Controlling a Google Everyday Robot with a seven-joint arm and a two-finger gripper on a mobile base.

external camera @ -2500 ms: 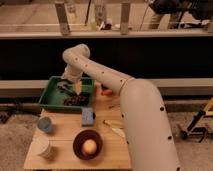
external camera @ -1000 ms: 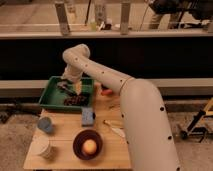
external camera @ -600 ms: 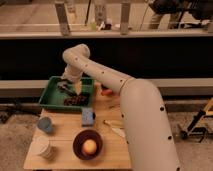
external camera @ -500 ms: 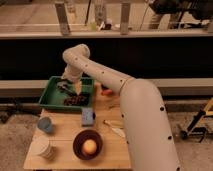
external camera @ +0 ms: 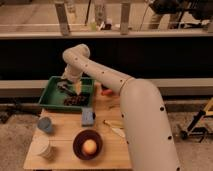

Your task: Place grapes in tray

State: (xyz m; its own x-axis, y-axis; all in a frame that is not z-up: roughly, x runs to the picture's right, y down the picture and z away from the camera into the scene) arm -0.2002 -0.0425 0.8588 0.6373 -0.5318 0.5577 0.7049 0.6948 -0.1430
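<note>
The green tray [external camera: 52, 95] sits at the table's back left. The dark grapes [external camera: 75, 100] lie inside it near its front right corner. My gripper [external camera: 66, 87] hangs over the middle of the tray, just above and left of the grapes, apart from them. My white arm reaches in from the right front and curves over the tray.
A blue sponge [external camera: 88, 116] lies in front of the tray. A dark bowl [external camera: 88, 144] holds an orange-yellow fruit [external camera: 89, 146]. A blue cup [external camera: 45, 125] and a white cup [external camera: 42, 148] stand at the left. A red-orange item [external camera: 106, 92] lies right of the tray.
</note>
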